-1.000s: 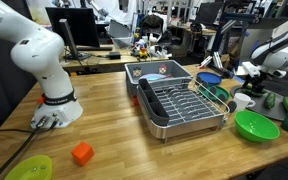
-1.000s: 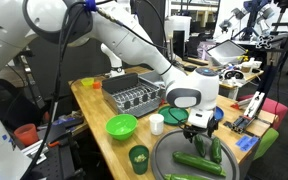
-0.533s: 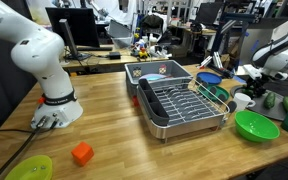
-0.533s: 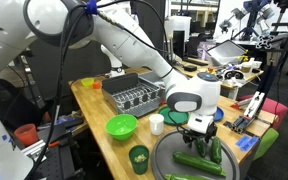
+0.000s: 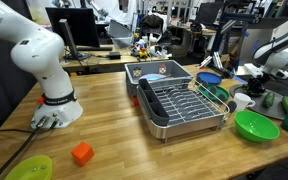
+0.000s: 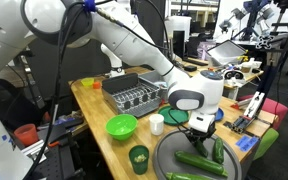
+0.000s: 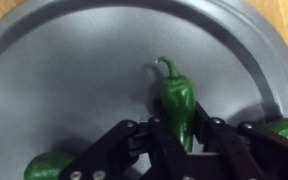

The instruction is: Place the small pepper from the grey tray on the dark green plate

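In the wrist view a small green pepper (image 7: 177, 100) with a curled stem lies on the grey tray (image 7: 64, 70). My gripper (image 7: 179, 130) is shut on the pepper's lower half, one finger on each side. An exterior view shows the gripper (image 6: 202, 140) down over the grey tray (image 6: 164, 150) at the table's near corner. A dull green shape (image 6: 269, 140) by the right edge may be a cucumber on the tray; only part of it shows. From the opposite side the gripper (image 5: 255, 88) is small and far to the right.
Cucumbers (image 7: 42, 167) (image 7: 284, 130) lie on the tray beside my fingers. A bright green bowl (image 6: 121, 126), a white cup (image 6: 156, 123) and a dark green cup (image 6: 137, 157) stand close by. A wire dish rack (image 5: 184, 105) fills the table's middle.
The jaws have shut on the small pepper; a second ago they stood open over the tray. The arm has barely moved.
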`<state>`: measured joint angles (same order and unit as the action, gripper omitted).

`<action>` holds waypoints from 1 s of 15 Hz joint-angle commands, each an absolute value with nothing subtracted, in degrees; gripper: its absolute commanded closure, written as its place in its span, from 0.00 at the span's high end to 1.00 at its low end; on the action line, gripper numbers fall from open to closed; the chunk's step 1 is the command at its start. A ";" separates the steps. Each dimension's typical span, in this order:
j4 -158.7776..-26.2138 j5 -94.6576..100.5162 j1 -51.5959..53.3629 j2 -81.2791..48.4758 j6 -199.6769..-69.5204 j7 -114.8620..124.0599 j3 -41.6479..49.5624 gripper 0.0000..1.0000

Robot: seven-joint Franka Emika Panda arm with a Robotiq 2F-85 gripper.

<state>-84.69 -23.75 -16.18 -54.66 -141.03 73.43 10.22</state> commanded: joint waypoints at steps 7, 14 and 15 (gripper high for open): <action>-86.76 -24.38 -16.74 -51.93 -143.42 70.13 8.71 0.07; -89.02 -24.53 -15.46 -45.66 -148.43 62.20 6.00 0.07; -89.33 -24.40 -14.98 -44.81 -148.58 60.70 5.31 0.07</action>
